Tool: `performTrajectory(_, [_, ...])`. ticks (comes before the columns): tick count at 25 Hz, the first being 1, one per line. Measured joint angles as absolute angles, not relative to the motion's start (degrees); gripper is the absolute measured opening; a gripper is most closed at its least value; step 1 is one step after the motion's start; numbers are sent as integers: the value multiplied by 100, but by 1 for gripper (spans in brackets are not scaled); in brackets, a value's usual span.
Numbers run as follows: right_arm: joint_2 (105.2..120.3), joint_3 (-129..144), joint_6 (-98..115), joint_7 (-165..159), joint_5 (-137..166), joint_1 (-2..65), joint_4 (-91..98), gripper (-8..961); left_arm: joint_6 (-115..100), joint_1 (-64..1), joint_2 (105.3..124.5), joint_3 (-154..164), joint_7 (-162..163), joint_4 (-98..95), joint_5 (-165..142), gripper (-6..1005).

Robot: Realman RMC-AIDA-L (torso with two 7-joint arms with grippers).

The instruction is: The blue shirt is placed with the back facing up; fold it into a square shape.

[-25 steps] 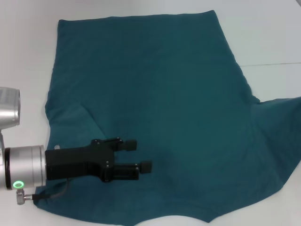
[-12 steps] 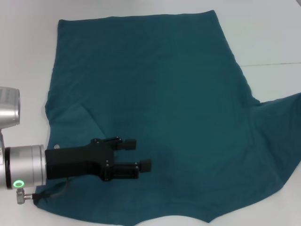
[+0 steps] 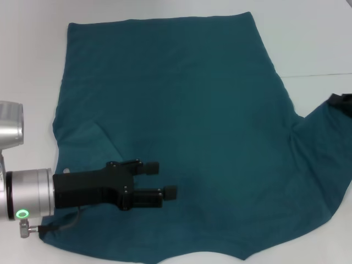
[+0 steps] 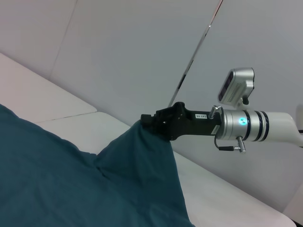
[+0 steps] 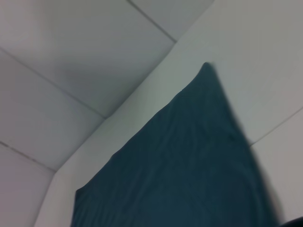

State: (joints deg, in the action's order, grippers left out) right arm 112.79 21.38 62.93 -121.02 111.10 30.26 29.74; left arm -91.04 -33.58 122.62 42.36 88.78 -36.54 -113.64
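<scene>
Head view: right tool newly at blue shirt sleeve

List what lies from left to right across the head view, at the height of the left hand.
Left arm's silver wrist → left hand, open over the blue shirt → the shirt's right sleeve, lifted at its tip by the right hand at the frame's right edge.

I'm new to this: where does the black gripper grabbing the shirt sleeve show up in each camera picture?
Head view: the right gripper peeks in at the right edge, on the sleeve.
Left wrist view: it sits mid-picture, lifting the sleeve tip.
Right wrist view: just a sliver in the bottom right corner.
Shared landmark: the blue shirt, in every view.
</scene>
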Motion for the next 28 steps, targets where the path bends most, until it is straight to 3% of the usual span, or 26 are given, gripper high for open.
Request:
performTrajectory(19, [11757, 2720, 6190, -12030, 11105, 3730, 2852, 4, -9017, -3363, 12262, 4218, 8895, -3638, -11372, 893])
performTrajectory(28, [11830, 3184, 5924, -12029, 11117, 3922, 2523, 63, -8987, -3303, 12261, 4218, 8895, -3638, -11369, 892])
